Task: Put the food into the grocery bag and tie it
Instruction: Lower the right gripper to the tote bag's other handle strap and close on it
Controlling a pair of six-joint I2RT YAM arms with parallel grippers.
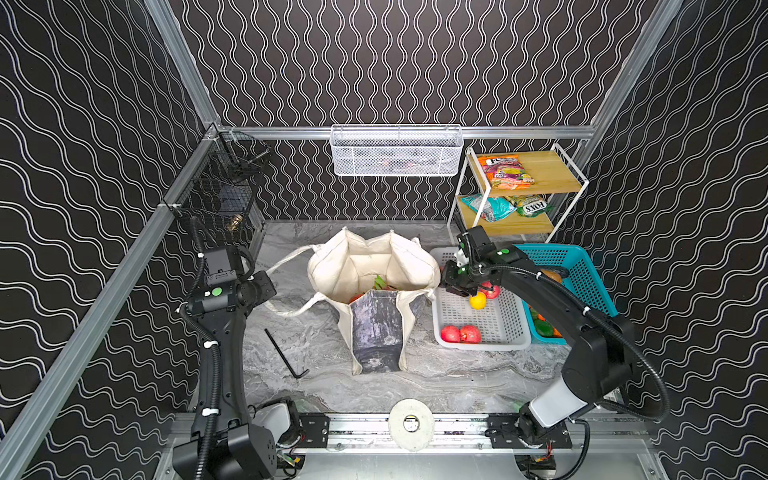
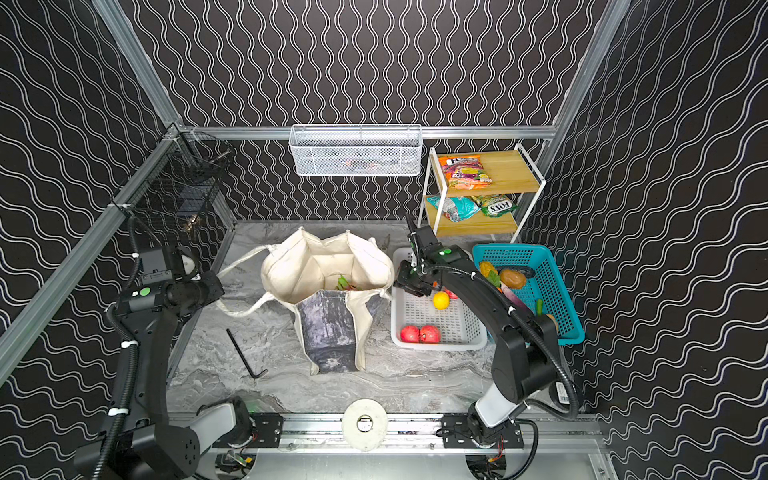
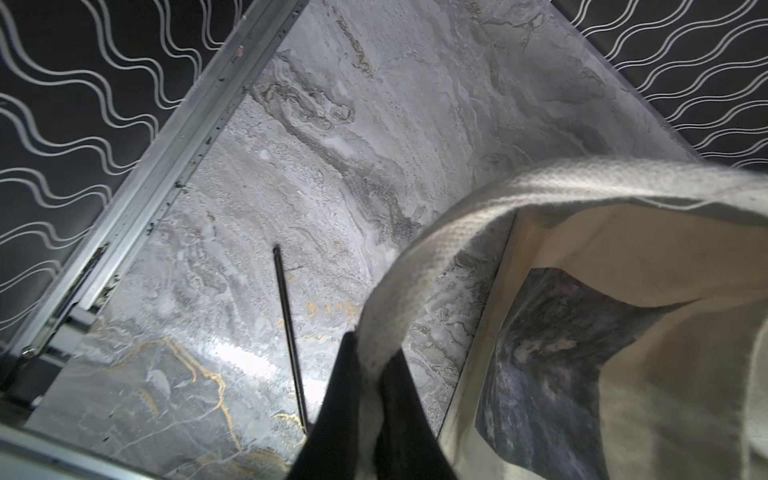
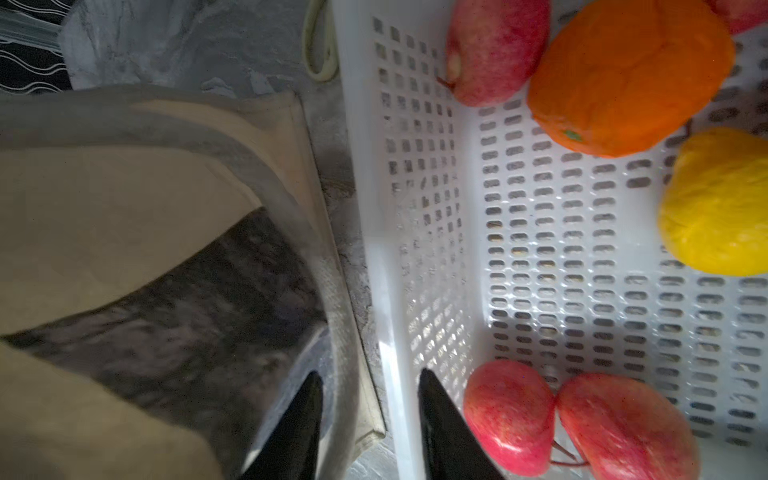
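you get both top views from high at the near side, facing down, sharing the whole marble tabletop (image 1: pixel 457 376). wrist cameras sit close: left over canvas tote (image 3: pixel 623 249), right over white basket (image 4: pixel 353 124).

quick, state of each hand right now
left hand: closed on the grocery bag handle
right hand: open, holding nothing
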